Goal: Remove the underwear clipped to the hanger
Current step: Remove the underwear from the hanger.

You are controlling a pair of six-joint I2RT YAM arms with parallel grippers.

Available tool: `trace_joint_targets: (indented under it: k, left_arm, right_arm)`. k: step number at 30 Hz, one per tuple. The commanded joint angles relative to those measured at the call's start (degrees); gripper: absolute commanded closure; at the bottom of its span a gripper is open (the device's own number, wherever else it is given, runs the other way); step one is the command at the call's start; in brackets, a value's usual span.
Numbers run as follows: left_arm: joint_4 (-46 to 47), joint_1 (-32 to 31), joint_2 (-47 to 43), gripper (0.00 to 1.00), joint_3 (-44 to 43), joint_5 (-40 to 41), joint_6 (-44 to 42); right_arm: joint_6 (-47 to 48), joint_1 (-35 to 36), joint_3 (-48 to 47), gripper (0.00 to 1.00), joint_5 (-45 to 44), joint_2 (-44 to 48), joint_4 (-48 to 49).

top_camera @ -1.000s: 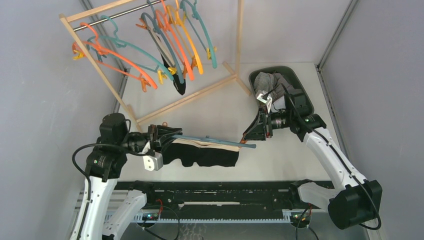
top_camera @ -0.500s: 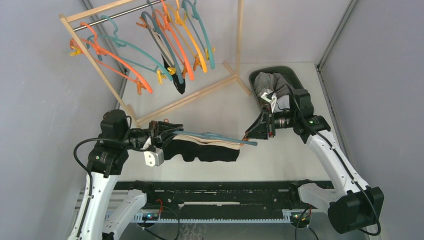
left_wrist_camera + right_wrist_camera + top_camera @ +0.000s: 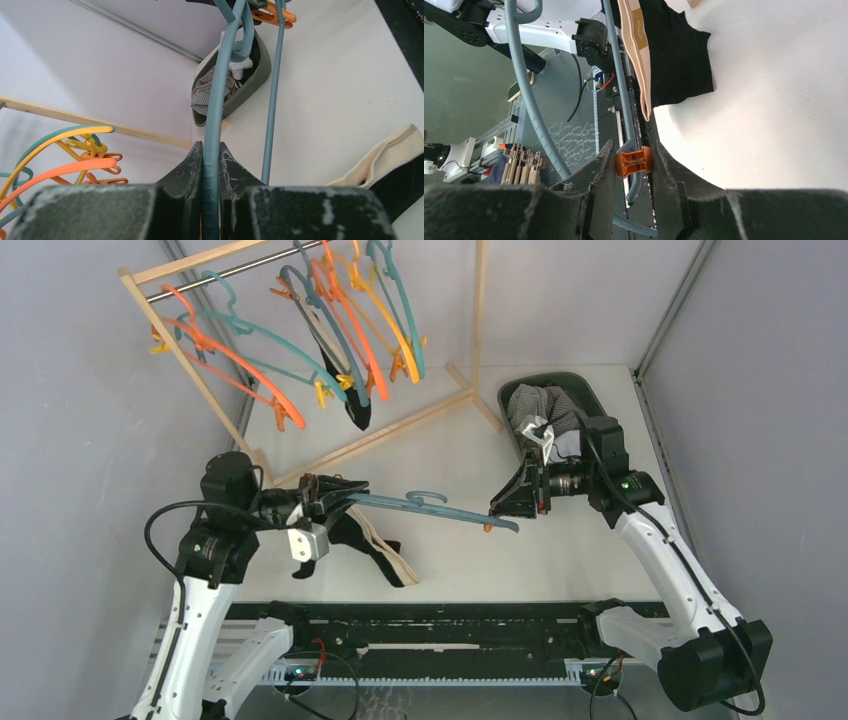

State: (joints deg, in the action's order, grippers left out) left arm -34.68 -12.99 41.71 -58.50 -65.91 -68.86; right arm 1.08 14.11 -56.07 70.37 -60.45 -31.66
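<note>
**Hanging by One Corner**

Holding the blue-grey hanger [image 3: 450,516] out above the table [image 3: 430,440], between the two arms. Clenched on its left end with the left gripper [image 3: 211,150], fingers tight against the bar on both sides. Pinching the orange clip [image 3: 634,162] at the opposite end with the right gripper [image 3: 634,156], pads pressed to it, no cloth in its mouth. Dangling from the left end only: the black briefs [image 3: 370,538] with a cream waistband, slumped beside the left gripper toward the table. Cannot tell whether touching it. Cannot see the clip holding that corner either.

Likely trouble from here:
- Tugging the briefs against a clip not squeezed open, hard enough to stretch the cloth or twist the hanger out of a one-ended hold.
- Letting go on the right with the bar unsteadied, and leaving it to swing down on the left pinch alone.
- Reaching for the hidden clip so close to the left fingers and knocking them.
- Freeing the briefs without first gripping them, and dropping them on the table short of the bin.

At back right, a dark green bin [image 3: 565,376] heaped with cloth: a grey-and-white checked piece [image 3: 540,405] on top, some white beside it. On the wooden rack [image 3: 225,424] at back left, more hangers, one with a black garment [image 3: 355,410] clipped.
</note>
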Motion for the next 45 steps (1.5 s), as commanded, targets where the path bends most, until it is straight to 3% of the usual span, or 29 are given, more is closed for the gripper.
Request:
trace_joint_targets:
  k: [1,11,16,24,36,45]
  left_arm:
    - [5.3,-0.4,-1.0,1.00,-3.1,-0.6,3.6]
    - [5.3,-0.4,-1.9,1.00,-1.3,1.2,3.6]
    - [5.0,-0.4,-2.5,1.00,1.1,1.8,3.5]
    - [5.2,-1.5,-2.9,1.00,3.1,4.5,8.8]
    - [7.6,-5.0,-2.1,1.00,2.3,9.6,19.3]
    - [8.1,-6.9,-0.2,1.00,2.0,12.4,21.9]
  right_arm:
    - [2.4,0.6,-2.3,0.96,-1.0,1.2,-1.1]
    - [2.6,-1.0,-6.8,0.40,-2.1,1.6,-3.2]
    - [1.5,-3.6,-10.8,0.23,-2.4,2.2,-3.1]
    - [9.0,-1.8,-14.2,0.20,-5.4,6.0,-5.6]
    - [19.6,15.0,-14.3,0.24,-21.5,6.3,-10.1]
    - [20.7,18.8,-19.0,0.49,-22.5,2.1,-11.9]
